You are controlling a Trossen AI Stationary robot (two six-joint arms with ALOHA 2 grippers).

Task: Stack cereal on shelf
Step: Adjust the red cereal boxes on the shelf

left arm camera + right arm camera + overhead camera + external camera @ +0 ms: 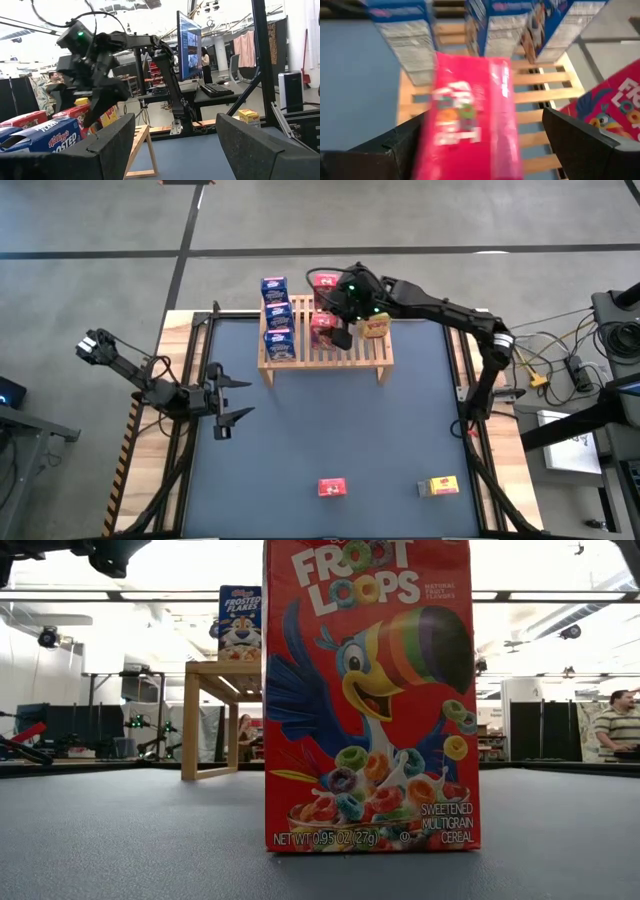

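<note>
The wooden slatted shelf [352, 352] stands at the table's far side. Three blue cereal boxes [278, 315] stand in a row on its left part. Two red boxes [322, 280] and one yellow box [376, 328] are on its middle and right. My right gripper [335, 330] hovers over the shelf, open. In the right wrist view a red box [470, 115] lies blurred on the slats between the spread fingers of my right gripper [485, 145]. My left gripper [228, 395] waits open over the table's left side.
One red box [333, 487] and one yellow box [438, 485] stand near the table's near edge; the red one fills the low view [370, 700]. Bare grey mat lies between them and the shelf. A person [622, 725] is in the room behind.
</note>
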